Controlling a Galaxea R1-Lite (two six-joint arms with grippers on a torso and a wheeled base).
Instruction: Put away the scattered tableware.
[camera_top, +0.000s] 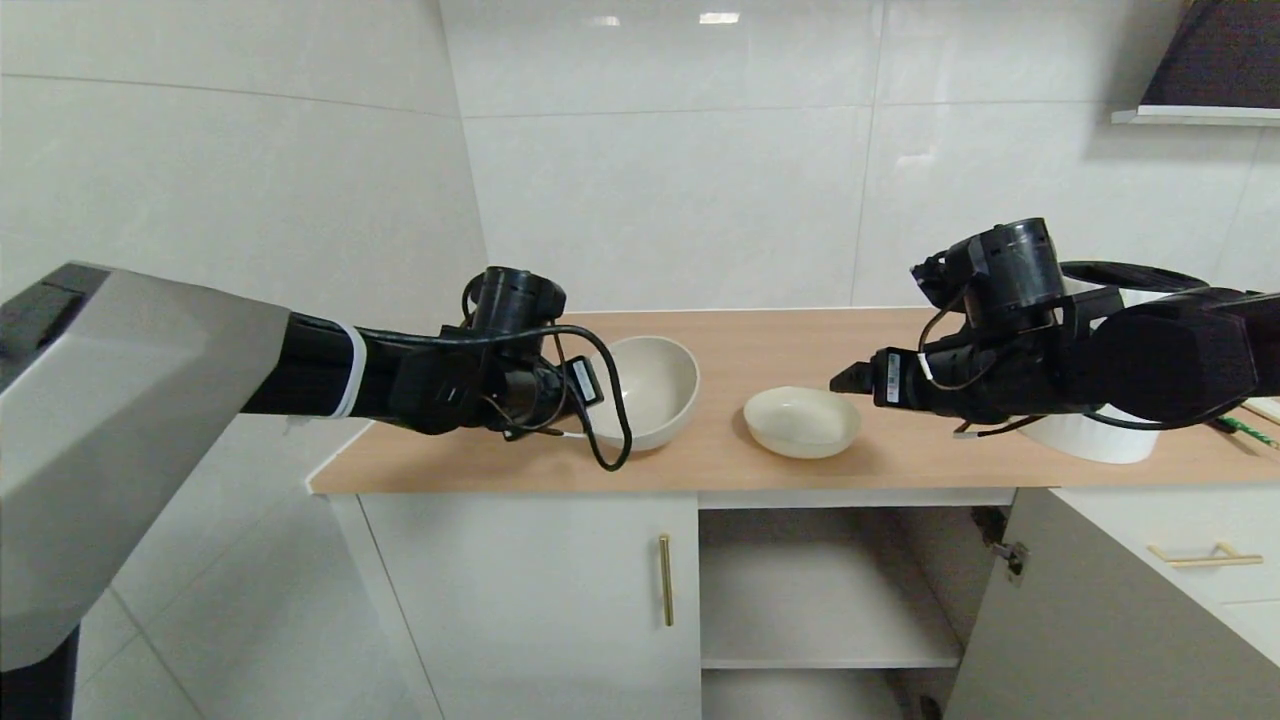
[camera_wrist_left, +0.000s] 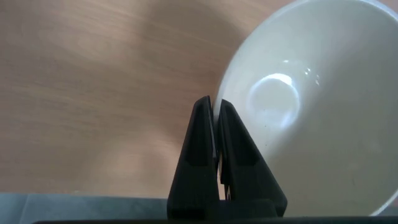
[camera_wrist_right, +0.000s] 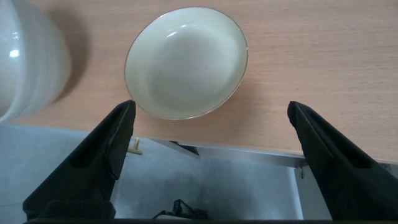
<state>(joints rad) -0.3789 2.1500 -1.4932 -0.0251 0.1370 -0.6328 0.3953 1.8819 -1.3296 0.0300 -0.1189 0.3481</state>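
A large white bowl is tilted on its side over the left part of the wooden counter. My left gripper is shut on its rim; in the left wrist view the two fingers pinch the bowl's edge together. A small cream dish sits flat on the counter near the front edge. My right gripper hovers just right of the dish and a little above it. It is open, and its fingers straddle the dish in the right wrist view, with the gripper over the near rim.
A white round container stands on the counter behind my right arm, with a green item beside it. Below the dish, the cabinet stands open with a shelf and its door swung out. The left cabinet door is closed.
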